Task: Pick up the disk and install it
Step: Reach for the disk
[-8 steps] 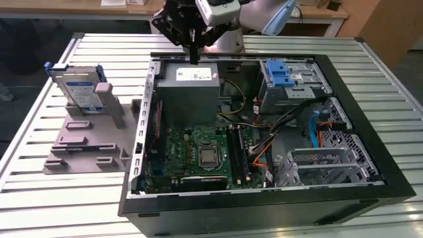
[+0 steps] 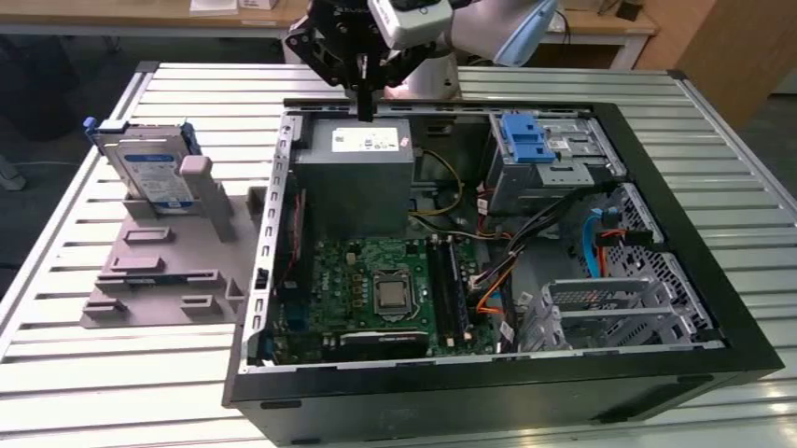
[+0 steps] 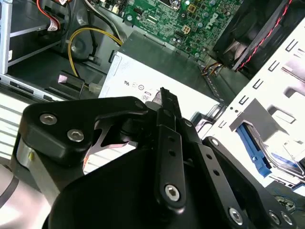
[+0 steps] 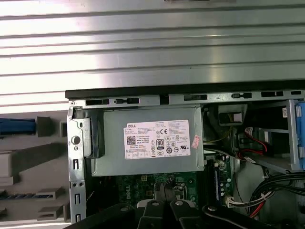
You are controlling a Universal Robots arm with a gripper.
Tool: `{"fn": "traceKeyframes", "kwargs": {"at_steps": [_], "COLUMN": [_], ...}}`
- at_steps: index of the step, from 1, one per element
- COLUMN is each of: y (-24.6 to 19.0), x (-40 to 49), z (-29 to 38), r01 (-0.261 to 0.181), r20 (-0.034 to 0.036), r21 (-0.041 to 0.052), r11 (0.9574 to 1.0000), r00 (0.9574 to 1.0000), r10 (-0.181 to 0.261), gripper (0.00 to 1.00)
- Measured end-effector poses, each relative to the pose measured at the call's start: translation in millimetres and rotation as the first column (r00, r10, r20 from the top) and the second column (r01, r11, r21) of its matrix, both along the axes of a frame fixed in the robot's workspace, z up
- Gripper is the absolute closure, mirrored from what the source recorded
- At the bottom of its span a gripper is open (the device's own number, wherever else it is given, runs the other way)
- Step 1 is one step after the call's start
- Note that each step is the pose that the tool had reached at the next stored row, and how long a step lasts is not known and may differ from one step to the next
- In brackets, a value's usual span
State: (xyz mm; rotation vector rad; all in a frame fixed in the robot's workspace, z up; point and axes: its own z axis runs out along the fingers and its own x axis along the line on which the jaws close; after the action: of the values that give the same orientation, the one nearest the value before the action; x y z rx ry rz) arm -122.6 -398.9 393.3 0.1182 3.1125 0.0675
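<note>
Exterior view: on a slatted metal table (image 2: 75,373), the disk (image 2: 149,173) stands upright in a grey holder (image 2: 162,271) at the exterior view's left, beside an open computer case (image 2: 498,397). The gripper (image 2: 364,105), fingers pinched together and empty, hangs just above the case's grey power supply (image 2: 355,177).

A surface (image 2: 697,140) of pale metal slats runs across the exterior view, its grooves parallel to the far edge. Light glints off the slats in bright bands, strongest toward the exterior view's left. In the first wrist view the slats (image 4: 152,43) shine almost white. Beyond the far edge stands a light wooden desk (image 2: 137,15) with papers (image 2: 215,6) on it. A second desk (image 2: 610,23) on a white frame stands farther toward the exterior view's right. A brown wooden panel (image 2: 734,51) rises beside it. Off the surface's edge at the exterior view's left lies a dark floor (image 2: 15,224).
</note>
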Motion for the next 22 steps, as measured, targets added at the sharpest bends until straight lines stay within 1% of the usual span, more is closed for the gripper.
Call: {"fn": "traceKeyframes", "kwargs": {"at_steps": [3, 6, 10, 14, 18, 22], "y": [0.3, 2.2, 7.1, 13.3, 17.7, 21.0], "x": [-1.9, -5.3, -9.7, -13.1, -16.4, -20.1], "z": [0.0, 0.0, 0.0, -0.1, -0.3, -0.4], "r01": [0.000, 0.000, 0.000, 0.000, 0.000, -0.002], "r20": [0.0000, 0.0000, 0.0001, 0.0001, 0.0000, 0.0000], "r21": [0.0000, 0.0000, 0.0000, 0.0000, 0.0000, 0.0000], "r11": [1.0000, 1.0000, 1.0000, 1.0000, 1.0000, 1.0000], "r00": [1.0000, 1.0000, 1.0000, 1.0000, 1.0000, 1.0000], "r10": [0.000, 0.000, 0.000, 0.000, 0.000, 0.002], "gripper": [0.89, 0.89, 0.89, 0.89, 0.89, 0.89]}}
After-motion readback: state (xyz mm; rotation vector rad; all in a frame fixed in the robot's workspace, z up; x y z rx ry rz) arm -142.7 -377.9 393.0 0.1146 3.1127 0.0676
